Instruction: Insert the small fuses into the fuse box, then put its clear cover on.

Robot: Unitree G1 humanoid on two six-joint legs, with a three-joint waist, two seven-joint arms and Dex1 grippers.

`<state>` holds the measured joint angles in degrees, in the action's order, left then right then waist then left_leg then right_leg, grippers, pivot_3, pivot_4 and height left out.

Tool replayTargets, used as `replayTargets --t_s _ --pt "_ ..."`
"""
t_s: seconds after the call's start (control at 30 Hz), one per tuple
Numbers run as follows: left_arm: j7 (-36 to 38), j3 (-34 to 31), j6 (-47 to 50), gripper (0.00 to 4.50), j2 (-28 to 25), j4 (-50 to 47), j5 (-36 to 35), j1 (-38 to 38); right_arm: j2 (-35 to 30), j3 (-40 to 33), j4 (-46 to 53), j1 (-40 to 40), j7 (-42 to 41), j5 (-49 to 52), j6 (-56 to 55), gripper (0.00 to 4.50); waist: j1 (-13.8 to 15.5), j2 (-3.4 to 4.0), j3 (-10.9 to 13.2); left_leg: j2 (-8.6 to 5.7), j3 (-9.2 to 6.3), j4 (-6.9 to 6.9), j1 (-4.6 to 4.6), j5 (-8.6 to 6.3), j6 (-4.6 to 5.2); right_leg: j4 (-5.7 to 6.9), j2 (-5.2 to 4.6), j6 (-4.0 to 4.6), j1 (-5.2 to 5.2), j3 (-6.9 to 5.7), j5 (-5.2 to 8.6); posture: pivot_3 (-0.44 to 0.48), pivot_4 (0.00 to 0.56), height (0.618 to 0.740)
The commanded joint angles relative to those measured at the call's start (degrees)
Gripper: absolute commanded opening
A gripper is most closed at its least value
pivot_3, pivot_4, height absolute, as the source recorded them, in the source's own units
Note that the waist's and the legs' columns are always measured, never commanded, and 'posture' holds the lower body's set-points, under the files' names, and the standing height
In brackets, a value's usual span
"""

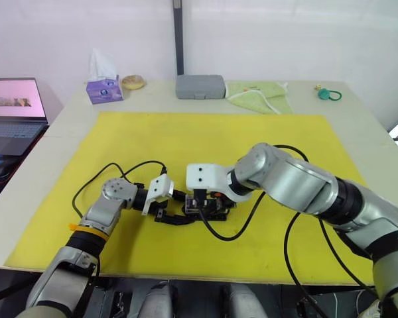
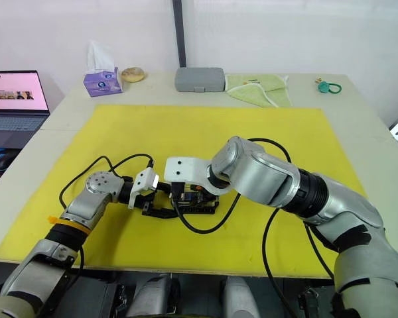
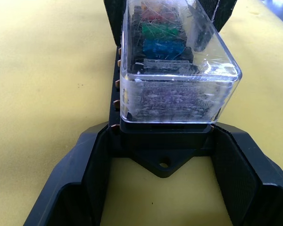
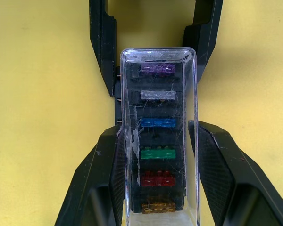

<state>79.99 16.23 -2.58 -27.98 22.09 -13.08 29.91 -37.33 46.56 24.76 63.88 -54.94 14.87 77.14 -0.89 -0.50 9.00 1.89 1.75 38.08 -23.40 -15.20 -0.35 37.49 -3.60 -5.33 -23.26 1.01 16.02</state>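
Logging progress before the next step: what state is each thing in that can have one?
fuse box: on the yellow mat, covered.
clear cover: seated over the box.
small fuses: six in their slots under the cover.
left hand: closed on the box's end.
right hand: closed on the cover.
laptop: open, screen lit.
grey case: closed.

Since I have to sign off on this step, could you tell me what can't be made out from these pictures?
- Head views: the fuse box is mostly hidden by the right end effector; the fuses are not visible there.
- Left wrist view: the scratched clear cover blurs the fuses behind it.
- Right wrist view: the cover's near end is cut off by the picture edge, so whether it is fully seated is unclear.
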Motion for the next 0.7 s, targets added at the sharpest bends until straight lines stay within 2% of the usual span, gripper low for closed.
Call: replayTargets --t_s 0.03,0.7 --pt "-0.3 2.3 1.7 2.55 0.1 2.0 3.2 -1.9 -0.7 2.8 0.2 -1.0 1.4 0.3 2.0 1.62 0.0 0.03 -0.1 0.00 0.00 0.00 0.00 0.00 0.00 -0.01 0.00 0.00 0.00 -0.01 0.00 0.000 0.150 0.737" --pt "-0.9 2.4 0.7 2.55 0.6 2.8 3.6 -2.2 -0.5 2.3 2.3 0.0 2.8 5.1 5.6 1.62 0.0 0.05 -0.1 -0.02 -0.03 -0.10 0.00 0.00 0.00 -0.24 -0.30 0.06 0.07 -0.05 0.03 0.000 0.150 0.737"
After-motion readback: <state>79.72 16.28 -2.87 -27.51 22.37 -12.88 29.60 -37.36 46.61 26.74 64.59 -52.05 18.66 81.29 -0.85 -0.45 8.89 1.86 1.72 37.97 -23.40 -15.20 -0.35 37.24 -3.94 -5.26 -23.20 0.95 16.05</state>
